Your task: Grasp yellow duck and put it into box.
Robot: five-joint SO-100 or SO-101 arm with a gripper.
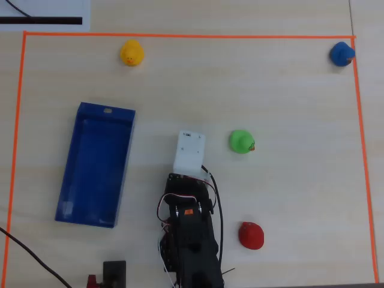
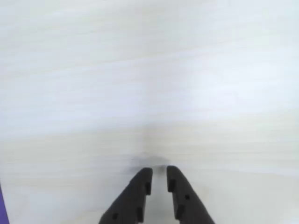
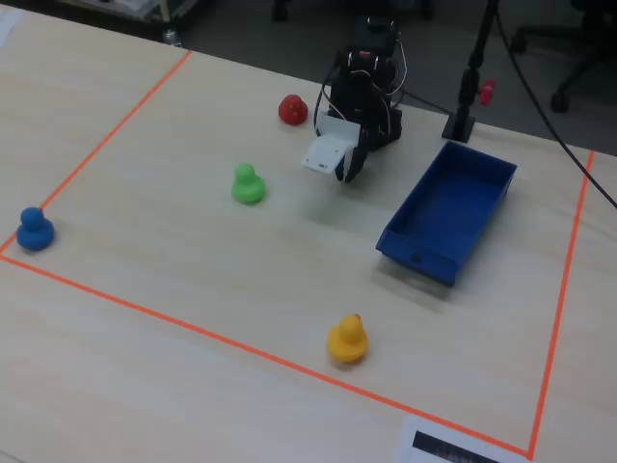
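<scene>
The yellow duck (image 1: 131, 53) stands near the top tape line in the overhead view and near the front tape in the fixed view (image 3: 347, 340). The blue open box (image 1: 107, 111) lies empty left of the arm; in the fixed view (image 3: 416, 257) it is right of the arm. My gripper (image 2: 159, 170) hangs over bare table, its jaws almost together with nothing between them. In the fixed view it (image 3: 345, 174) points down in front of the arm's base, far from the duck. In the overhead view the white wrist mount (image 1: 189, 153) hides the fingers.
A green duck (image 1: 241, 141) stands right of the gripper, a red duck (image 1: 251, 234) beside the arm's base, and a blue duck (image 1: 342, 54) in the top right corner. Orange tape (image 1: 180, 35) frames the work area. A black stand (image 3: 468, 96) is behind the box.
</scene>
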